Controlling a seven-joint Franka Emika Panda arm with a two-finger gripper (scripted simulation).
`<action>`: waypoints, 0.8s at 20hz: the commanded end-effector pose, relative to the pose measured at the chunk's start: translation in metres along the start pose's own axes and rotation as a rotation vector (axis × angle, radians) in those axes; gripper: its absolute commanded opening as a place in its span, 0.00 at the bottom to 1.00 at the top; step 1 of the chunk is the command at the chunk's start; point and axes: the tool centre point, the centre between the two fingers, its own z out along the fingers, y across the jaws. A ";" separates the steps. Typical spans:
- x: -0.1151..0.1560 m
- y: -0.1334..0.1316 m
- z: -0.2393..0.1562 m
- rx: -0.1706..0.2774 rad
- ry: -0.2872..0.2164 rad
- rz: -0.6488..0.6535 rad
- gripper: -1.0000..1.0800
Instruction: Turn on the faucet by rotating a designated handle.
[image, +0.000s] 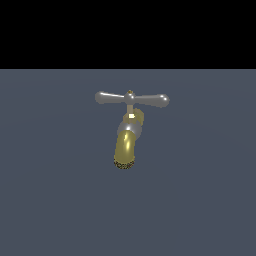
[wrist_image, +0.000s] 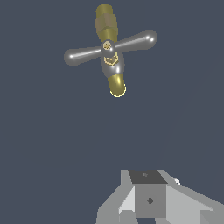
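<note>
Nearest the wrist camera sits the pale grey blocky gripper (wrist_image: 148, 199), only its body and a dark square plate showing; the fingertips lie out of the picture, so I cannot tell whether the jaws stand wide or narrow. The arm does not appear in the exterior view at all. Between the gripper and the work stretches bare dark blue-grey floor (wrist_image: 52, 153), and the gripper is well apart from everything on it.

Farther off stands the small faucet (image: 127, 140), its shiny brass-yellow curved spout (image: 124, 150) reaching down toward the exterior camera from a grey metal collar (image: 129, 129). On a thin stem above that sits the slim silver-grey crossbar handle (image: 132, 98) with bulbous rounded ends and a small brass knob at its centre. In the exterior view it lies nearly level, one end toward that view's left, the other toward its right.

The risks, as I judge them:
- The handle's lobes are smooth and rounded, so a push placed near the tip could slide off rather than turn it.
- Coming down on the centre knob or stem would press on the axis and give no rotation.
- The spout sits just below the crossbar, so a low approach may strike brass instead.
- With the jaw gap unseen, a finger may catch the bar badly.
</note>
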 end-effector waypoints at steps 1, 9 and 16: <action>0.015 -0.009 0.007 0.018 -0.013 0.066 0.00; 0.062 -0.037 0.035 0.050 -0.050 0.288 0.00; 0.101 -0.059 0.066 0.052 -0.068 0.491 0.00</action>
